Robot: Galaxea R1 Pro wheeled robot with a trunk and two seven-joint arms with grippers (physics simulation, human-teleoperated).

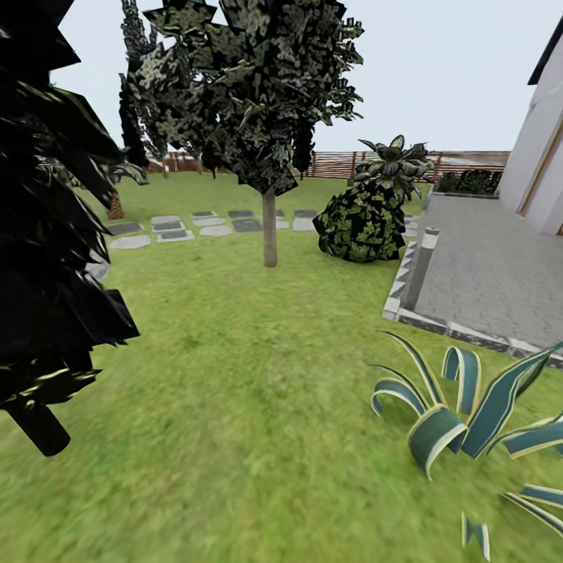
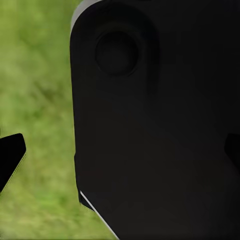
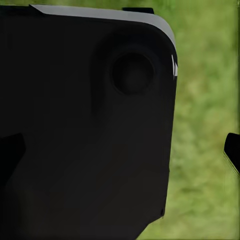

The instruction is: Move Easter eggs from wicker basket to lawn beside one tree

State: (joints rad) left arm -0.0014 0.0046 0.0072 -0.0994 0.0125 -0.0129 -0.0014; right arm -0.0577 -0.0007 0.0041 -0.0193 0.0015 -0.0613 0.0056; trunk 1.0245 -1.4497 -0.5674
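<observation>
The Easter eggs and the wicker basket are out of view. The lawn (image 1: 234, 375) spreads wide and green ahead of me. A tree with a pale grey-beige trunk (image 1: 270, 228) and dark mottled leaves stands on the grass in the middle distance. In the left wrist view my left gripper (image 2: 120, 155) is open, its dark fingertips (image 2: 11, 159) at the picture's two sides, with a black part of my own body and grass behind. My right gripper (image 3: 120, 152) is open too, one fingertip (image 3: 233, 150) showing against the grass. Neither holds anything.
A black-leaved tree with a dark trunk (image 1: 39, 428) stands close on the left. A striped spiky plant (image 1: 461, 422) is near on the right. Farther off are a round dark bush (image 1: 361, 225), grey stepping stones (image 1: 168, 228), a paved patio (image 1: 493, 274) with a short post (image 1: 422, 266), and a slat fence (image 1: 461, 162).
</observation>
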